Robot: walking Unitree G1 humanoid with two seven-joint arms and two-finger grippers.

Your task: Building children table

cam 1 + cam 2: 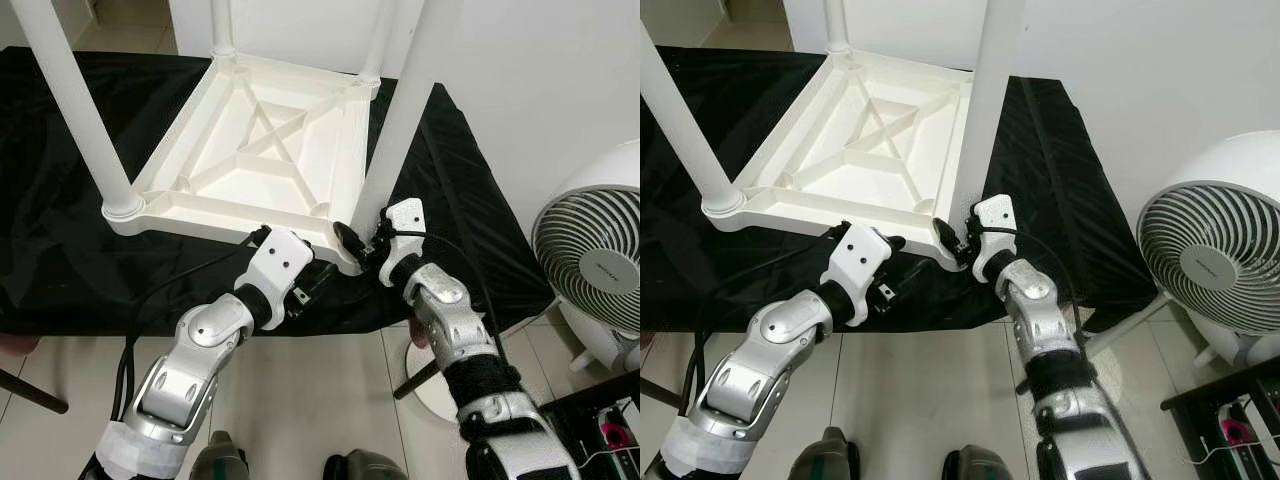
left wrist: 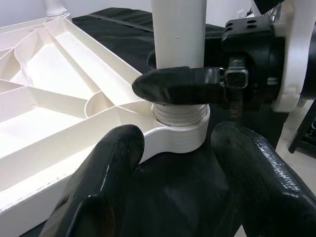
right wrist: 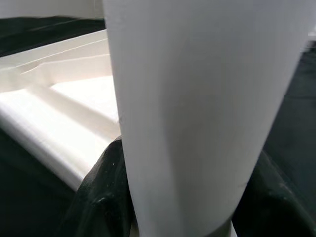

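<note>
Nearest me, the left gripper [image 1: 322, 272] sits low at the table's [image 1: 250, 150] near corner, its fingers [image 2: 98, 182] apart and holding nothing, one either side of the corner socket. Just beyond it the right gripper [image 1: 360, 243] is clamped on the leg [image 1: 400, 120] right at its base, a black finger on each side.

The table lies upside down on the black cloth [image 1: 60, 250], with other legs [image 1: 75, 110] standing up behind.

I'd worry about that leg. If the right gripper twists off-axis, the thread could cross or bind. With nothing pinning the top, the whole table could also turn or slide on the cloth.

The left wrist view shows the ribbed collar [image 2: 180, 116] above the socket, so the leg looks not fully seated. The right wrist view shows the fingers [image 3: 98, 197] hugging the leg.
</note>
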